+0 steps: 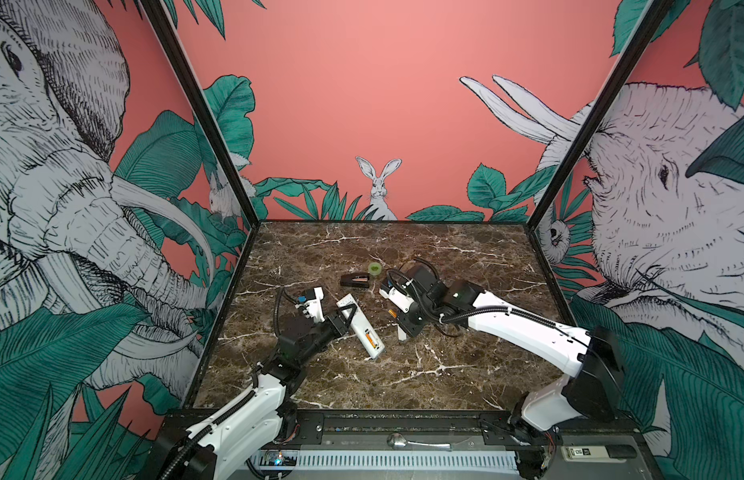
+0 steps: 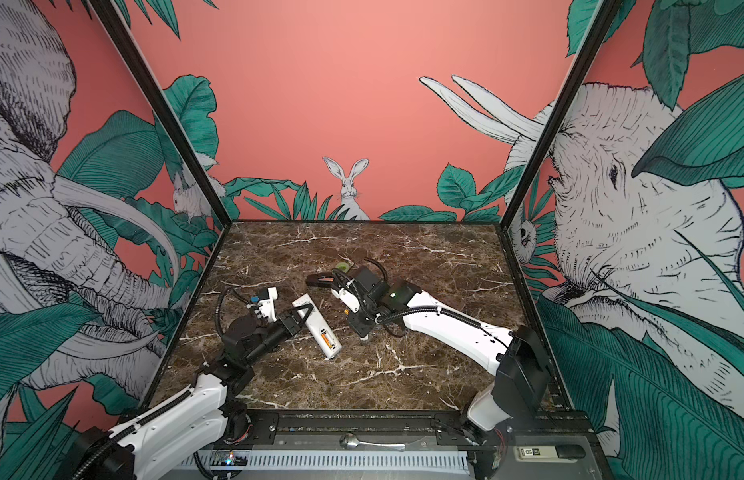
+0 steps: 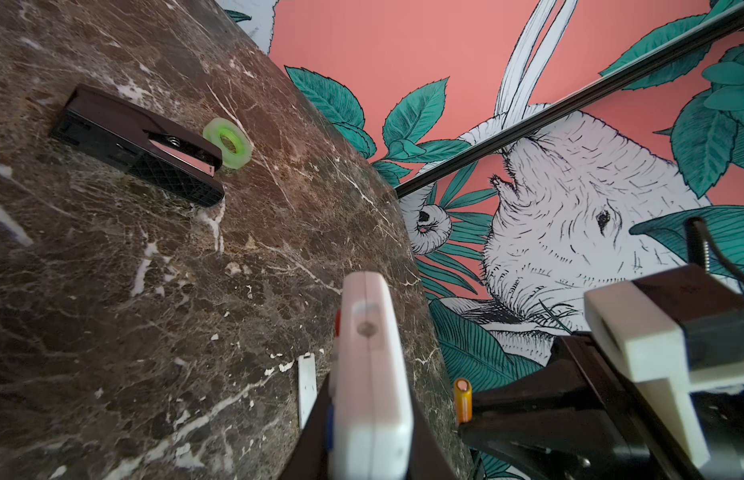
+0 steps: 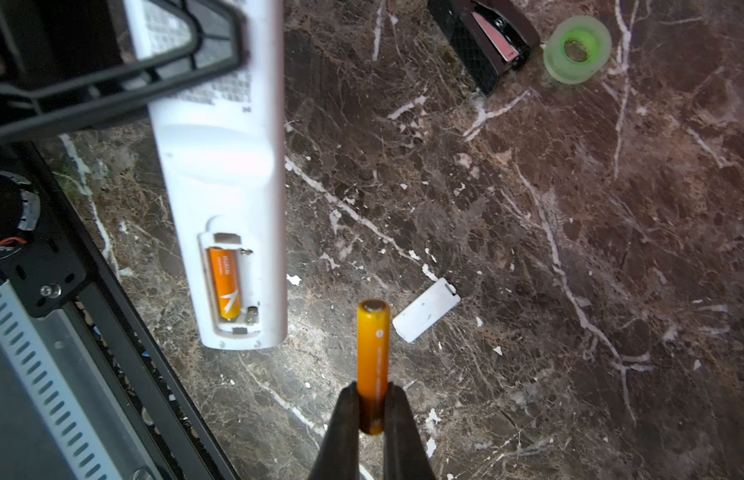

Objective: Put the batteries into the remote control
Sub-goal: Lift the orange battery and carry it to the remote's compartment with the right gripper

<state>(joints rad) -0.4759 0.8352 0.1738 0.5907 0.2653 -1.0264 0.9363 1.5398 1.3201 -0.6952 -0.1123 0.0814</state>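
Left fingers [image 4: 112,97] clamped, right fingers [image 4: 343,432] pinched, near each other

Two white-shelled arms [image 1: 528,328] with black joints [image 1: 598,374], ribbed black cable [image 1: 480,313] (one per arm)

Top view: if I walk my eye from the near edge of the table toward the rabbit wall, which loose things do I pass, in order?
white remote → black stapler → green tape roll
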